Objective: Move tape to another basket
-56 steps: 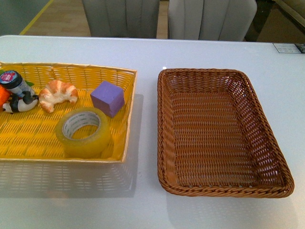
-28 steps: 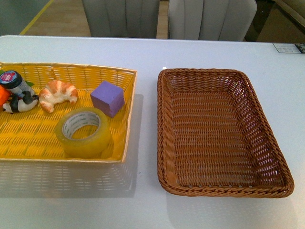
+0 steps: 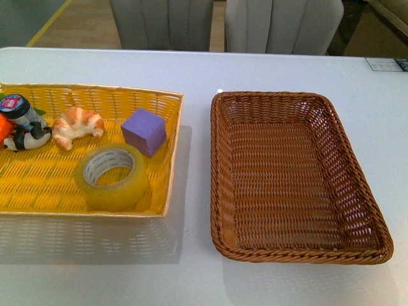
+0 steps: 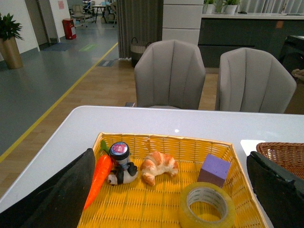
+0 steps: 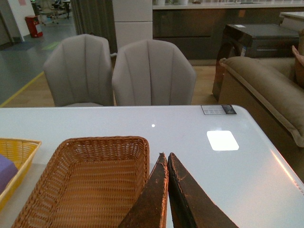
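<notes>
Lying in the yellow basket (image 3: 127, 102), the tape (image 3: 113, 176) is apart from the brown basket (image 3: 217, 159); left end effector (image 4: 171, 159) spread, right end effector (image 5: 167, 157) together.

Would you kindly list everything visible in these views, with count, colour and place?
table: one, white
yellow basket: one, yellow, table's left
brown basket: one, brown, table's right
tape: one, yellowish, yellow basket
cube: one, purple, behind tape
croissant: one, tan, yellow basket
toy: one, black-and-white, beside croissant
jar: one, dark, behind toy
carrot: one, orange, yellow basket's left end
chairs: two, grey, behind table
left tool: one, black, open, facing yellow basket
right tool: one, dark, shut, beside brown basket
</notes>
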`<act>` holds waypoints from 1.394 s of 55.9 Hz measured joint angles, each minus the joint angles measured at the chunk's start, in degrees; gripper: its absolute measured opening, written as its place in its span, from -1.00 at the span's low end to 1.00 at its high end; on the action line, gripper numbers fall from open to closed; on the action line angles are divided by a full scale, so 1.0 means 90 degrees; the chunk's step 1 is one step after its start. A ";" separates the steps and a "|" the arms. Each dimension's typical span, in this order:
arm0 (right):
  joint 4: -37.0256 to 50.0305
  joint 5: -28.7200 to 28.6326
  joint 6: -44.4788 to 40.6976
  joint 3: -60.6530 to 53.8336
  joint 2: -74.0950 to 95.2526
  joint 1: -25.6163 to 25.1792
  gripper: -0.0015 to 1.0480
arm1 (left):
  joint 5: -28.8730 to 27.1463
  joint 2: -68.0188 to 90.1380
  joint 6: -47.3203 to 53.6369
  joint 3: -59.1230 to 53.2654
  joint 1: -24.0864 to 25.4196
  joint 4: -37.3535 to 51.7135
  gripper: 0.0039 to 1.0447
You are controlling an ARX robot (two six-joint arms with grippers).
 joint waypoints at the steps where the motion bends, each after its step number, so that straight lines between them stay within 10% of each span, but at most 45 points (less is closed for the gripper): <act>1: -0.0078 0.0000 0.0002 0.0002 -0.0075 0.0000 -0.96 | 0.0000 0.0000 0.0000 0.0000 0.0000 0.0000 0.83; 18: -0.1090 0.0002 0.0000 0.0002 -0.1052 0.0000 -0.96 | 0.0000 0.0000 0.0000 0.0000 0.0000 0.0000 0.83; 46: -0.1090 0.0002 -0.0002 0.0002 -0.1059 0.0000 0.83 | 0.0000 0.0000 0.0000 0.0000 0.0000 0.0000 0.83; 62: -0.1090 0.0002 -0.0002 0.0002 -0.1059 0.0000 0.83 | 0.0000 0.0000 0.0000 0.0000 0.0000 0.0000 0.83; 67: -0.1093 -0.0002 -0.0002 0.0002 -0.1059 0.0000 0.83 | 0.1241 0.1494 -0.2239 0.0784 0.0158 -0.1559 0.83; 78: -0.1093 0.0000 -0.0002 0.0002 -0.1064 0.0005 0.83 | 0.1134 0.4408 -0.4192 0.1156 -0.0044 0.0459 0.83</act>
